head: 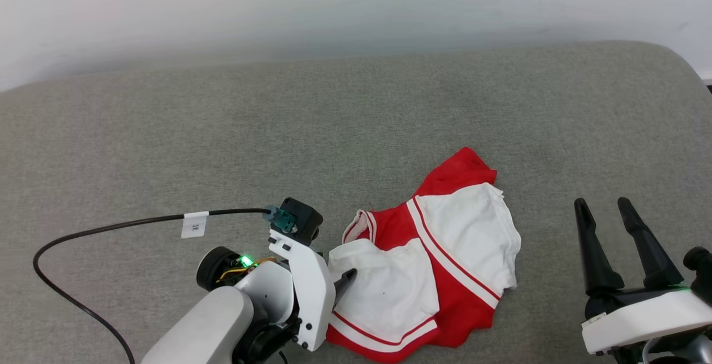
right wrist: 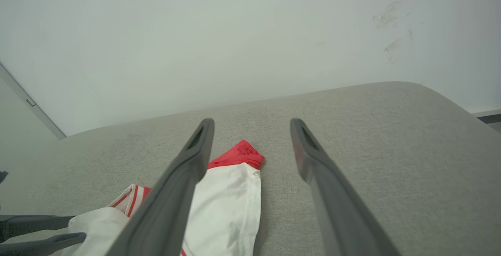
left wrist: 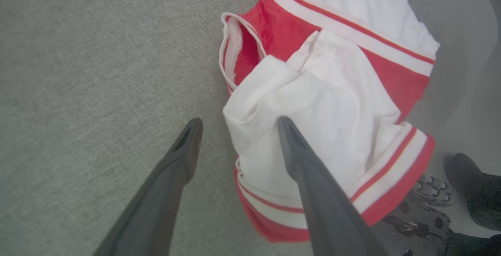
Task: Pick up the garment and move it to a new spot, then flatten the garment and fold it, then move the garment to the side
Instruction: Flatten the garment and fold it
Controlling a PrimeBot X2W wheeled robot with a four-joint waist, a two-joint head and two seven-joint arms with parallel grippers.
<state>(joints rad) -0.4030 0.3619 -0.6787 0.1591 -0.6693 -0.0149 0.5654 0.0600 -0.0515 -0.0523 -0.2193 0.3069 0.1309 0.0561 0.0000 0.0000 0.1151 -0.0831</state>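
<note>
The garment (head: 445,252) is a red shirt with white sleeves and red-and-white striped trim. It lies crumpled on the grey cushioned surface (head: 167,130), low and centre in the head view. My left gripper (head: 344,281) is at its left edge, mostly hidden behind its own wrist. In the left wrist view this gripper (left wrist: 238,125) is open. One finger (left wrist: 309,177) lies over the white sleeve of the garment (left wrist: 332,103) and the other over bare grey fabric, with nothing pinched. My right gripper (head: 603,208) stands open to the right, apart from the cloth. The right wrist view shows the right gripper (right wrist: 252,125) empty and the garment (right wrist: 231,201) below it.
A black cable with a white tag (head: 194,224) loops over the surface left of my left wrist. A white wall (head: 334,8) rises behind the surface. The surface ends in a rounded corner at the far right (head: 684,69). Bare grey fabric stretches above and to both sides of the shirt.
</note>
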